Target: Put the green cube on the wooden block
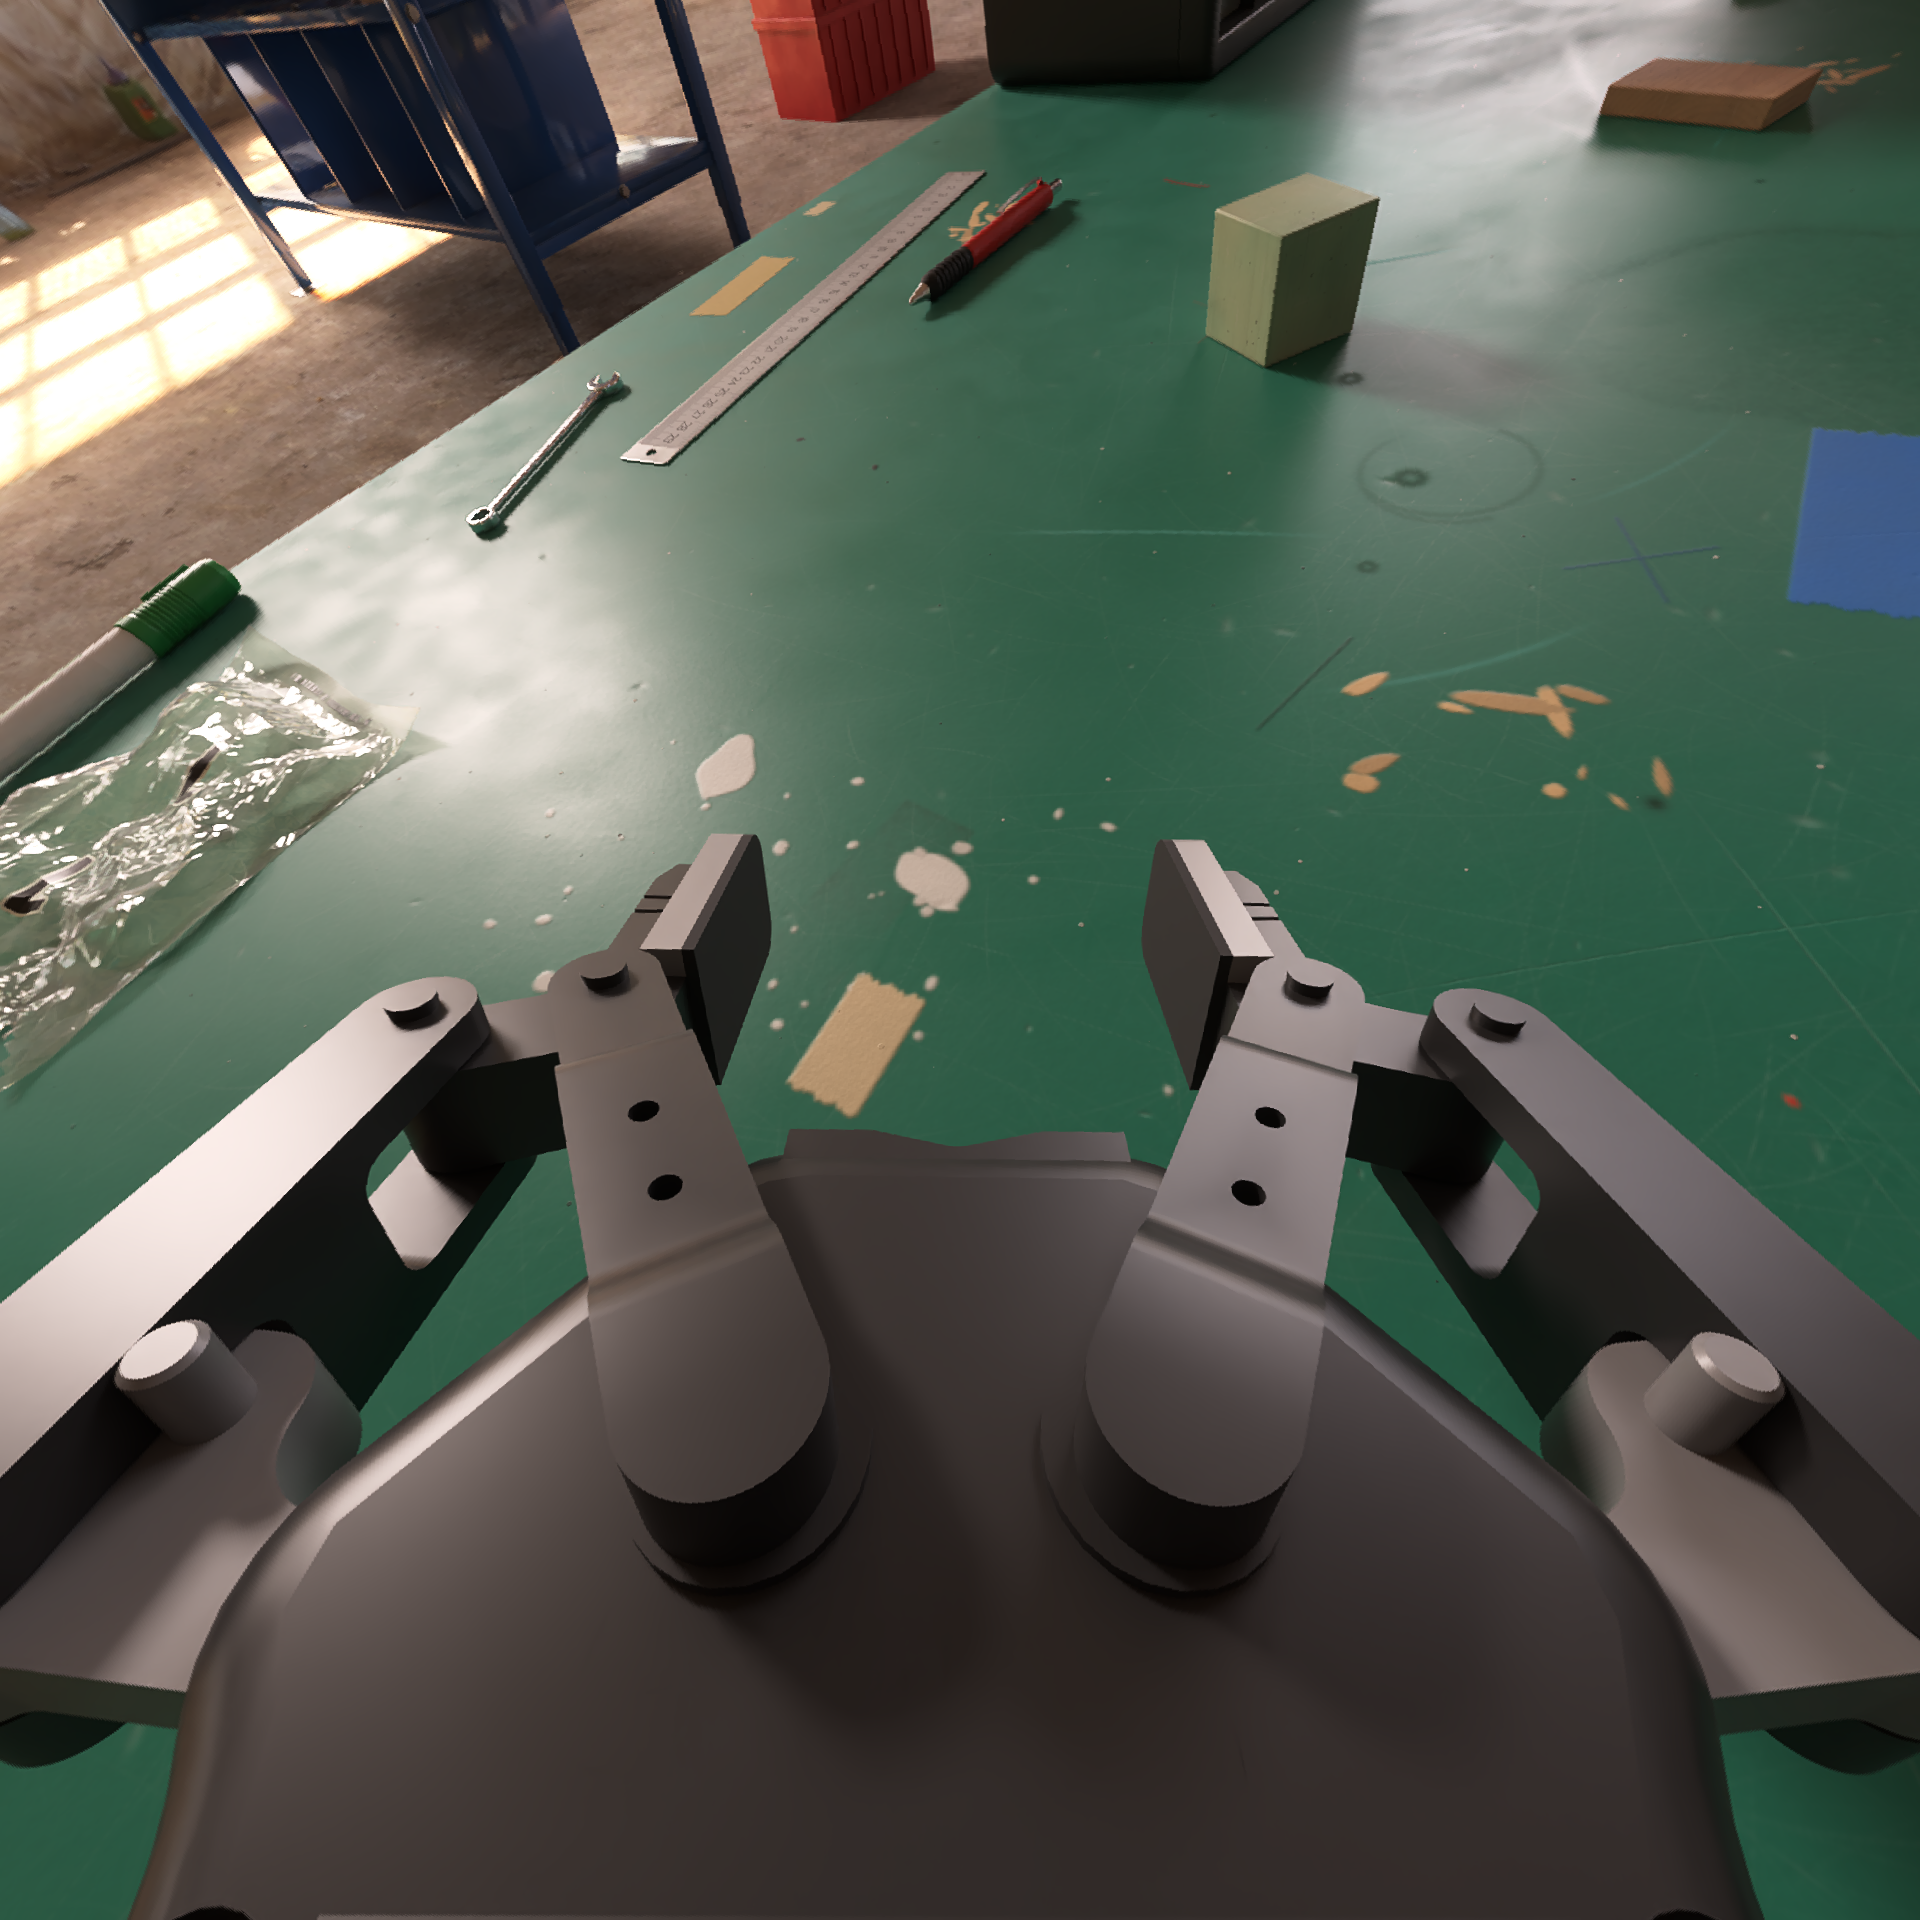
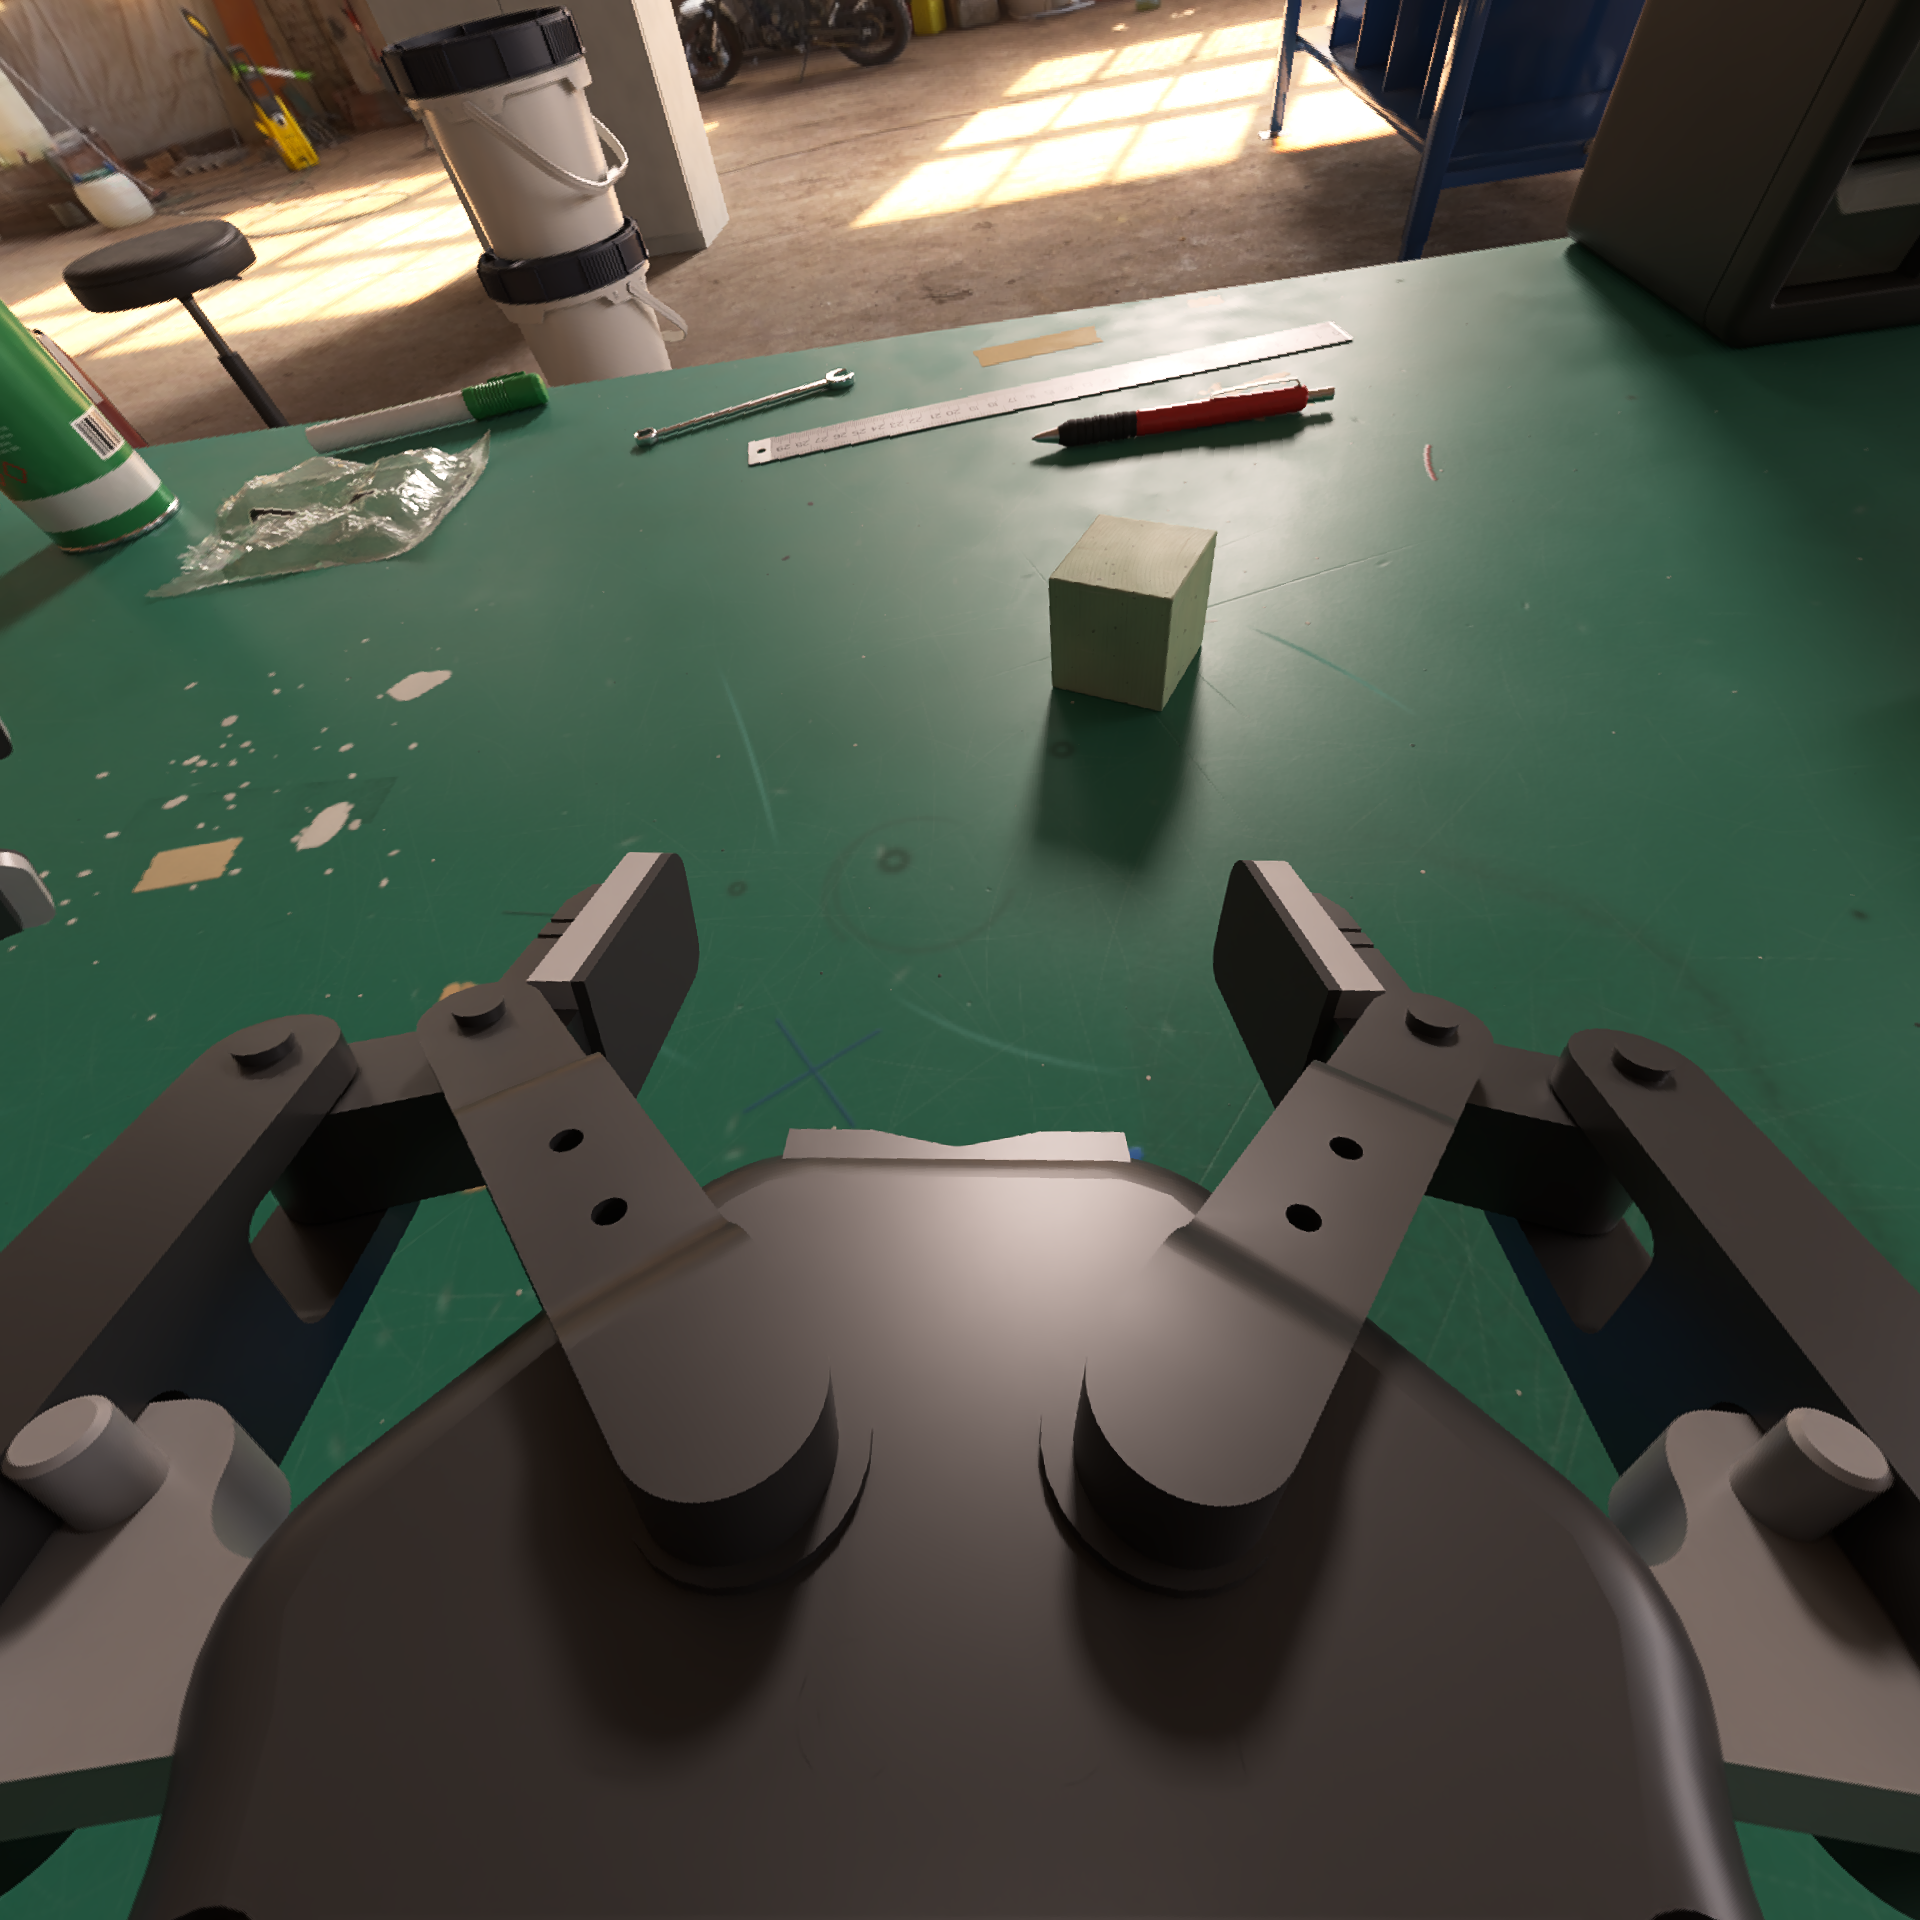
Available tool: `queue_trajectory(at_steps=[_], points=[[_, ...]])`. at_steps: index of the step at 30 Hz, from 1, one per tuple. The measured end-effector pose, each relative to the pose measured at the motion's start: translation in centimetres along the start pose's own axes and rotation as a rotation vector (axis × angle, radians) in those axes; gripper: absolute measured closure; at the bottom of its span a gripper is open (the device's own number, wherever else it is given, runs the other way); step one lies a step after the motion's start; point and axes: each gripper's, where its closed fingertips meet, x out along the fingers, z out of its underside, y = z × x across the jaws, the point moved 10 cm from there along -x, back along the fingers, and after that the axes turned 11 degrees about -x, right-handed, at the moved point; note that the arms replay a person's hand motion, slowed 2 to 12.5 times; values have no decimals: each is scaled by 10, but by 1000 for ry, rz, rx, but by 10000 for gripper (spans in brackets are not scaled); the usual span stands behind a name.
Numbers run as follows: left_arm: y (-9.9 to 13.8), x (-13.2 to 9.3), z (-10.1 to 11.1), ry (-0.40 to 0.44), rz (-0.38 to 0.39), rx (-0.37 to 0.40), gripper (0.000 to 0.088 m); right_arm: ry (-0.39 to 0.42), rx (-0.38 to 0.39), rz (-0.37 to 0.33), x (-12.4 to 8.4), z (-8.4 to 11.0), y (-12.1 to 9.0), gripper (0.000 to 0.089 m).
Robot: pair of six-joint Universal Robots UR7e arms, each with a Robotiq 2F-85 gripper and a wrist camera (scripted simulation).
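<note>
A pale green cube [image 1: 1288, 270] stands on the green table, far ahead and to the right of my left gripper [image 1: 956, 935], which is open and empty. The cube also shows in the right wrist view [image 2: 1130, 613], ahead and slightly right of my right gripper [image 2: 956, 945], which is open and empty. A flat wooden block [image 1: 1704, 94] lies at the far right of the table in the left wrist view, beyond the cube. The right wrist view does not show the block.
A steel ruler [image 1: 800, 322], a red pen [image 1: 987, 239] and a wrench [image 1: 545, 452] lie near the table's edge. A clear plastic bag [image 1: 156, 821] and a green-capped marker [image 1: 114, 655] lie left. A green spray can [image 2: 62, 447] stands far left. A dark case [image 2: 1787, 156] stands at the corner.
</note>
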Motion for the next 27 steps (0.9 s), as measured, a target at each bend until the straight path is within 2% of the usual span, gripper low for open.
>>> queue_trajectory(at_steps=[12,27], points=[[2,-1,0,1,-2,12,241,4,-7,9,10,-1,-1,39],[3,-3,0,5,-3,25,244,13,-2,32,11,-1,-3,39]])
